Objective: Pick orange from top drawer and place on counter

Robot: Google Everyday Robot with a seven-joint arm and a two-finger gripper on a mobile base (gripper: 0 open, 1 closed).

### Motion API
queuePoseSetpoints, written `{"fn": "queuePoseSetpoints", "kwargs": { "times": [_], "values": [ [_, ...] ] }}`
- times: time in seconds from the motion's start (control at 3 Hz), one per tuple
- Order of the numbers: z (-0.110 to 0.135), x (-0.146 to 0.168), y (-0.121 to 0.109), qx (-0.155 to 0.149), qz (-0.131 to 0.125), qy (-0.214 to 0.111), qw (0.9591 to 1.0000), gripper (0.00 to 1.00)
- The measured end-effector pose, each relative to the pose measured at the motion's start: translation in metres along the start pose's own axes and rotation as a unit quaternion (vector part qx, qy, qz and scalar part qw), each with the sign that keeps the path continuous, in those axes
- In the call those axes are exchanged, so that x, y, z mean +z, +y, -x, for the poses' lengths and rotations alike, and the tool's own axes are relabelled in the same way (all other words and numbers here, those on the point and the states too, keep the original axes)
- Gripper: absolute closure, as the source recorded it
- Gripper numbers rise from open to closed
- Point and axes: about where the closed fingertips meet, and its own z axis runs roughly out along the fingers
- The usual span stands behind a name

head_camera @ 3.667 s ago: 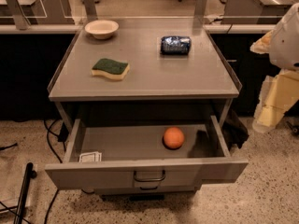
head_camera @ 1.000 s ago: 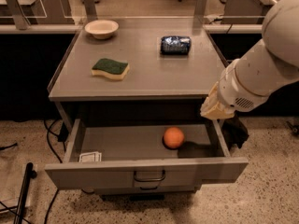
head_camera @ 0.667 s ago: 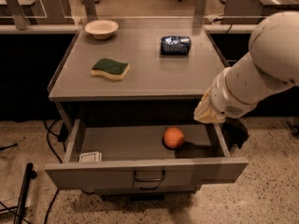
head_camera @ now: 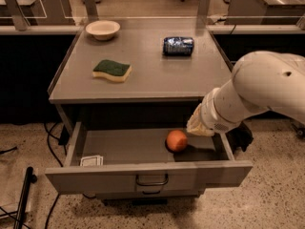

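Orange: one, in open top drawer, right of middle, just left of pincer.
Pincer: above drawer's right end; apart or together, cannot tell.
Counter: one sponge, one bowl, one can.

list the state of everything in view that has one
top drawer: pulled open
orange: resting on the drawer floor, right of middle
gripper: low over the drawer's right side, just right of the orange
can: lying on its side on the counter
bowl: upright at the counter's back left
sponge: lying flat, green side up
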Motion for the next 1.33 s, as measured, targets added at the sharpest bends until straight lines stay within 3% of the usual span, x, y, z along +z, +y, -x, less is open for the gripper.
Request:
{"fn": "queuePoseSetpoints", "kwargs": {
  "times": [0.33, 0.67, 1.33],
  "values": [
    [-0.006, 0.041, 0.003, 0.004, 0.013, -0.005, 0.9999, 1.0],
    [-0.009, 0.072, 0.004, 0.006, 0.023, -0.007, 0.9997, 0.81],
    [-0.008, 0.105, -0.004, 0.01, 0.029, -0.011, 0.9995, 0.34]
  ]
}}
